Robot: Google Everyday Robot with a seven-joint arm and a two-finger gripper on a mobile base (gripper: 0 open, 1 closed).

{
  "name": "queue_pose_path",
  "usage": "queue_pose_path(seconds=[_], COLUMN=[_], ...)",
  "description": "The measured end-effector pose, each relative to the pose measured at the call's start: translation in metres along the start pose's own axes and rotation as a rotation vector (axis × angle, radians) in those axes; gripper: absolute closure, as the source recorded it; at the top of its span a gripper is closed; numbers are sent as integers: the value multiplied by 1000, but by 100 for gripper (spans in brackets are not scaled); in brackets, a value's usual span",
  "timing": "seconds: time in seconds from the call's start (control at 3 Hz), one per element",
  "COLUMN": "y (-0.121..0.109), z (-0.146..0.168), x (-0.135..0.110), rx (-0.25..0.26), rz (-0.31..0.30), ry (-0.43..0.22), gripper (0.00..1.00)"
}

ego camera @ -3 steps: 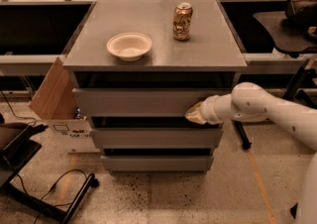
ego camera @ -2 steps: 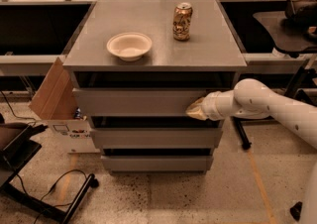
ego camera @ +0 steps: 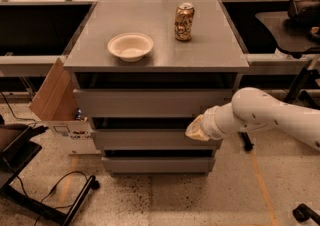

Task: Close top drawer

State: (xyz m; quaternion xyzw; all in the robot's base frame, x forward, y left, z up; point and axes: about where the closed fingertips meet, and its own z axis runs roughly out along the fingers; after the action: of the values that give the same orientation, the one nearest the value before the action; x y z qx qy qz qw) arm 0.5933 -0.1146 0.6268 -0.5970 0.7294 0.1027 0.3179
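The top drawer [ego camera: 150,102] is the uppermost grey flat front under the cabinet top, with a dark gap above it; it stands slightly out from the cabinet. My gripper [ego camera: 196,129], a tan-coloured tip on the white arm [ego camera: 260,115], comes in from the right. In the picture it appears just below the top drawer's front, at its right side, in line with the upper edge of the second drawer [ego camera: 150,140]. Whether it touches either front cannot be told.
A white bowl [ego camera: 130,46] and a drink can [ego camera: 184,21] stand on the cabinet top [ego camera: 210,55]. A third drawer [ego camera: 157,165] is at the bottom. A cardboard box [ego camera: 52,95] leans at the cabinet's left. Cables and a black stand [ego camera: 55,197] lie on the floor at left.
My gripper has moved from the right part of the top drawer's front and now appears just below it in the picture. The drawer front looks much the same.
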Motion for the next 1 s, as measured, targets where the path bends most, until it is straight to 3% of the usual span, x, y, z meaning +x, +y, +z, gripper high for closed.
queue_pose_path(seconds=[0.33,0.67,1.0], y=[51,61,34], z=[-33,-93,-163], x=[3,13,36], rx=[-48,3,115], rz=[-44,-73,-51], ry=[144,314,463], gripper=[100,100,100])
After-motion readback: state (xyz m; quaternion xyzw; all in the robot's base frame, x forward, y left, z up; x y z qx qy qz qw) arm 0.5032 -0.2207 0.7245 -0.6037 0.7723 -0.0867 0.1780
